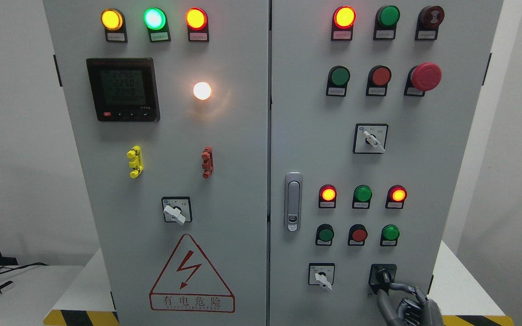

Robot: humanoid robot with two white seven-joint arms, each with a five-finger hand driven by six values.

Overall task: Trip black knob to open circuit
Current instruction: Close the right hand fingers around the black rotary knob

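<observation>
My right hand (403, 299) reaches up from the lower right, fingertips pinching the black knob (382, 275) at the cabinet's (224, 149) bottom right corner. The grasp looks set; next, I judge, comes a firm twist to trip it. The cabinet stands on a white surface (465, 290) between pale walls.
</observation>
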